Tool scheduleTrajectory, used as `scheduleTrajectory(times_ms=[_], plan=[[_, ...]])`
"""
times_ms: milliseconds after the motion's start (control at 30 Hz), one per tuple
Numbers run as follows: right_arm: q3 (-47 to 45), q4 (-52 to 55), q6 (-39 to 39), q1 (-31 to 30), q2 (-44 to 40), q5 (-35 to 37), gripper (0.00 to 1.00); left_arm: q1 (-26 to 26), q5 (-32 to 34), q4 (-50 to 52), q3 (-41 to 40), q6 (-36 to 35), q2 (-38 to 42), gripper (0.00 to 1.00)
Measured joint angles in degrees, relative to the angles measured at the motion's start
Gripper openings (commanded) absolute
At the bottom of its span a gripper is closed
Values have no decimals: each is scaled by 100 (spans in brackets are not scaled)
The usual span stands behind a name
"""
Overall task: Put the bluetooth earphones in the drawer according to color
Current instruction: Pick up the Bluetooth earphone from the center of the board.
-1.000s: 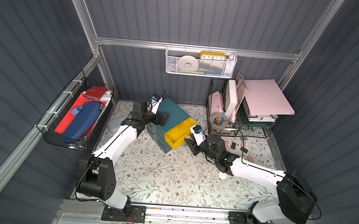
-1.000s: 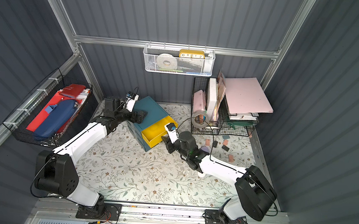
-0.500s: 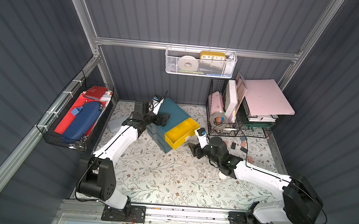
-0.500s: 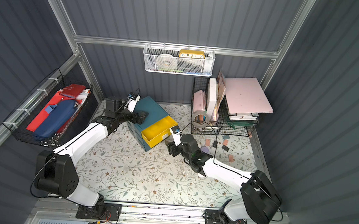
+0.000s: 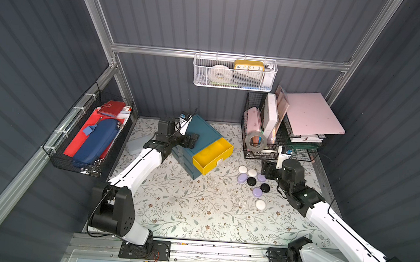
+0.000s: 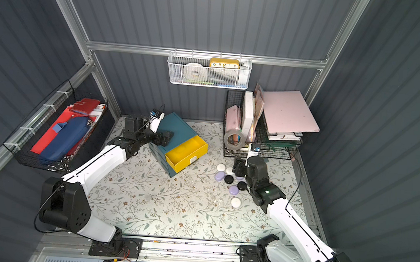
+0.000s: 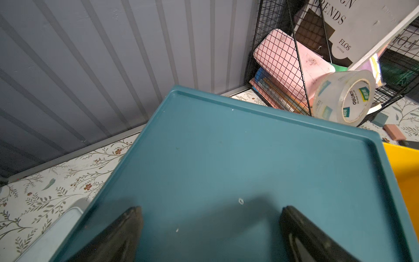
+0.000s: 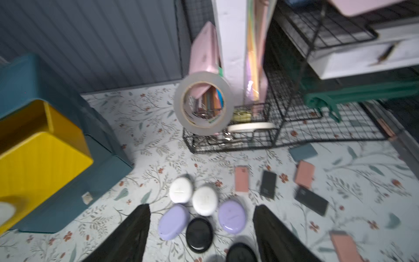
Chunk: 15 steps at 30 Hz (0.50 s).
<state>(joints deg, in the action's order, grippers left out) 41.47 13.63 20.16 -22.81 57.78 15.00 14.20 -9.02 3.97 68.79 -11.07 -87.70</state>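
The bluetooth earphones (image 5: 251, 181) lie clustered on the tabletop (image 5: 196, 213), right of centre in both top views. They are near the drawer (image 5: 203, 133) cabinet, whose yellow top drawer (image 5: 207, 162) stands pulled out. They are small glossy pebbles, three white, three lilac and two black, several of them touching. They look light, rigid and slippery. A rounded shell could squirt from a pinch, so it seems best to grip one across its narrow width, low on the sides. The lone white case (image 5: 260, 204) looks easiest to reach. The right tool (image 8: 201, 207) hangs wide and empty over the cluster. The left tool (image 7: 210, 208), also spread with nothing between its jaws, sits at the teal cabinet top.
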Motion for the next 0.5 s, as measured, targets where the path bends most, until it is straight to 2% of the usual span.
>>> scheduleTrajectory(times_ms=[200,500], plan=[[627,1499,595,345,588,13,76,13,13,17,0,22,13,100],[680,2151,1012,798,1974,-645,71,22,68,28,2,35,15,99]])
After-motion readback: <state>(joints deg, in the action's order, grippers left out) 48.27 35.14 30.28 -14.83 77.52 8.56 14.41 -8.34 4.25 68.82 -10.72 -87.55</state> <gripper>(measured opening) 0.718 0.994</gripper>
